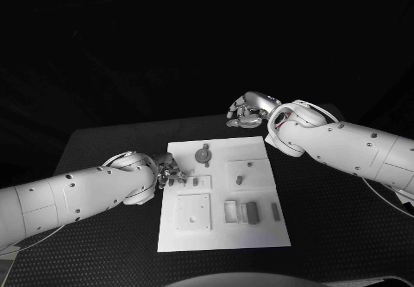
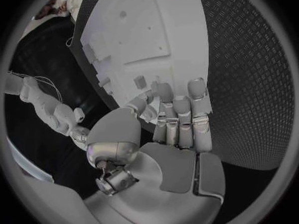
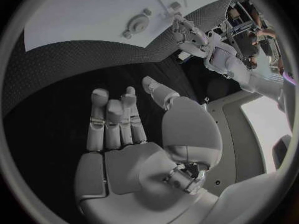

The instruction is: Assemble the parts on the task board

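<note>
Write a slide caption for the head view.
Left hand at the task board's edge; right hand open beyond it.

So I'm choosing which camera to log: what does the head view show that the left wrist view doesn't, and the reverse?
Head view alone: the whole task board with its round part, and the right hand raised beyond the board's far edge, holding nothing. Left wrist view alone: the left hand's palm and fingers from behind, reaching over the board's edge, seemingly gripping a small part. Both share: the left hand, the board and the table.
</note>
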Robot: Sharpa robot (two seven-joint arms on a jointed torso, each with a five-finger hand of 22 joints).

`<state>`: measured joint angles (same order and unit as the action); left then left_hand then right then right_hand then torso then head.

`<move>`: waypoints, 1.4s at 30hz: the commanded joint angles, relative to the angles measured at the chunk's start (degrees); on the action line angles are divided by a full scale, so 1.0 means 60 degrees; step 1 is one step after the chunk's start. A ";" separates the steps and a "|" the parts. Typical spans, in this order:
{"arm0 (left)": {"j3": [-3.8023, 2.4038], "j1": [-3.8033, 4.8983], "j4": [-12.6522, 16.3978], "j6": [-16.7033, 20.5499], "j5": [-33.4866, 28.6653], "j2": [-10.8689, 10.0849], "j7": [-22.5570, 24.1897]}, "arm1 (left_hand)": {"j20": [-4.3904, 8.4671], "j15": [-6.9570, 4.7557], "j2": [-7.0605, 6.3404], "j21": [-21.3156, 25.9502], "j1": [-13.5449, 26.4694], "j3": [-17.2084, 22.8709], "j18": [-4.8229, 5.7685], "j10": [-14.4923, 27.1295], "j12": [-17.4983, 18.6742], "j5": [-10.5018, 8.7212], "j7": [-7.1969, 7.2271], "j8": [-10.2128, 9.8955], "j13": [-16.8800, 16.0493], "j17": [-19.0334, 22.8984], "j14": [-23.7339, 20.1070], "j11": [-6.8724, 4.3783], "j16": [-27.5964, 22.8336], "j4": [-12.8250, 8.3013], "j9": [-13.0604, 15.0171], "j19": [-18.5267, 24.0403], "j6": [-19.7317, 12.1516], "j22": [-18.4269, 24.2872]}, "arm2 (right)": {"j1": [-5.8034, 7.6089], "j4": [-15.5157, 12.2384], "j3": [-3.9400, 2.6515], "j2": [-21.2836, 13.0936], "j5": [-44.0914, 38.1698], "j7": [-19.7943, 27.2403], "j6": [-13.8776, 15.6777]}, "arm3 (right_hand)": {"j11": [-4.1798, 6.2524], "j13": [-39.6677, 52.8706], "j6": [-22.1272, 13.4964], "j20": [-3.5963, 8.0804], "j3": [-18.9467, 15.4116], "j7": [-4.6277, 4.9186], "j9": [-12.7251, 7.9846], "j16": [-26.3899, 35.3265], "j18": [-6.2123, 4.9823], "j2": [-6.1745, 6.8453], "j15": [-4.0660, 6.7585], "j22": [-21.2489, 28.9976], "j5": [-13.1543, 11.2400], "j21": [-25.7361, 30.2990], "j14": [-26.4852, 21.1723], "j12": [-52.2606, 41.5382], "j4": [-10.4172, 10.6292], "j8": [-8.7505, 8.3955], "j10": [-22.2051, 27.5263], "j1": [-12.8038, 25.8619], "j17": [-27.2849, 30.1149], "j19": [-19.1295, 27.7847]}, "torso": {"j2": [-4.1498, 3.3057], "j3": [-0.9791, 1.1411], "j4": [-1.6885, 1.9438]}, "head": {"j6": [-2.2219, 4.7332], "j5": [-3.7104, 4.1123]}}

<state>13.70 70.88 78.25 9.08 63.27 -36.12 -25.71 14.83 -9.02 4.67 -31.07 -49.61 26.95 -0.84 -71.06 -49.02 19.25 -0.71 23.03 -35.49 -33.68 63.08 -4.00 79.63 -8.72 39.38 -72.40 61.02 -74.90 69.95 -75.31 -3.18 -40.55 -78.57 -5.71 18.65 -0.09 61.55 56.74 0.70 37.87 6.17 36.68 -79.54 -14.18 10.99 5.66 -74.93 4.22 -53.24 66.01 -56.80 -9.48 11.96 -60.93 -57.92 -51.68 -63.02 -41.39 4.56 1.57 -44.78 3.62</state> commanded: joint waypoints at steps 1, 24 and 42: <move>-0.0005 -0.0002 -0.0016 0.0146 0.0279 0.0033 0.0090 | 0.0032 -0.0116 -0.0014 -0.0046 -0.0095 0.1273 -0.0089 -0.0094 -0.0035 0.0063 -0.0255 0.0030 -0.0016 0.0011 0.0078 0.0006 0.0014 -0.1230 0.0011 -0.0064 0.0395 -0.0162 | -0.0001 -0.0012 -0.0005 -0.0005 -0.0001 0.0050 -0.0093 | -0.0043 -0.0010 -0.0012 0.0023 -0.0010 0.0091 -0.0011 0.0030 -0.0137 -0.0068 0.0005 -0.0136 0.0019 0.0023 -0.0007 -0.0036 0.0053 -0.0007 -0.0002 0.0025 0.0015 -0.0066 | 0.0009 0.0001 -0.0002 | -0.0014 -0.0007; -0.0005 -0.0089 0.0029 0.0011 0.0483 0.0055 0.0005 | 0.0048 -0.0136 -0.0047 -0.0072 -0.0107 0.1287 -0.0095 -0.0161 -0.0065 0.0060 -0.0235 0.0043 -0.0036 0.0012 0.0151 -0.0015 0.0045 -0.1216 0.0040 -0.0137 0.0427 -0.0166 | -0.0001 -0.0027 -0.0005 -0.0028 -0.0001 0.0049 -0.0129 | -0.0042 -0.0012 -0.0014 0.0024 -0.0009 0.0090 -0.0011 0.0029 -0.0137 -0.0068 0.0006 -0.0137 0.0019 0.0023 -0.0006 -0.0038 0.0058 -0.0006 -0.0001 0.0026 0.0017 -0.0066 | 0.0006 0.0004 0.0000 | -0.0060 -0.0004; -0.0005 -0.0111 0.0103 -0.0053 0.0661 0.0000 -0.0050 | 0.0055 -0.0143 -0.0061 -0.0083 -0.0118 0.1294 -0.0098 -0.0180 -0.0076 0.0060 -0.0229 0.0045 -0.0046 0.0011 0.0174 -0.0023 0.0058 -0.1222 0.0050 -0.0159 0.0435 -0.0170 | -0.0001 -0.0028 -0.0005 -0.0028 -0.0001 0.0046 -0.0147 | -0.0042 -0.0013 -0.0014 0.0026 -0.0010 0.0090 -0.0011 0.0028 -0.0137 -0.0068 0.0007 -0.0138 0.0019 0.0023 -0.0006 -0.0039 0.0060 -0.0005 -0.0001 0.0026 0.0017 -0.0067 | 0.0004 0.0002 0.0002 | -0.0071 -0.0016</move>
<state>13.69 70.29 78.69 9.31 66.57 -36.14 -25.99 14.81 -9.04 4.21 -31.28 -49.59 26.92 -0.82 -71.76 -49.26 19.23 -0.60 23.00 -35.70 -33.68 63.84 -4.11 79.82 -8.75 39.69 -73.22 61.91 -74.92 69.95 -75.39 -3.18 -40.71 -78.56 -5.70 18.36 -0.09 61.56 56.59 0.70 37.87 6.32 36.68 -79.54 -14.18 11.00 5.65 -74.93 4.21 -53.24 66.01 -56.80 -9.48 11.96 -60.93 -57.93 -51.63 -63.02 -41.34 4.57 1.56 -45.20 3.55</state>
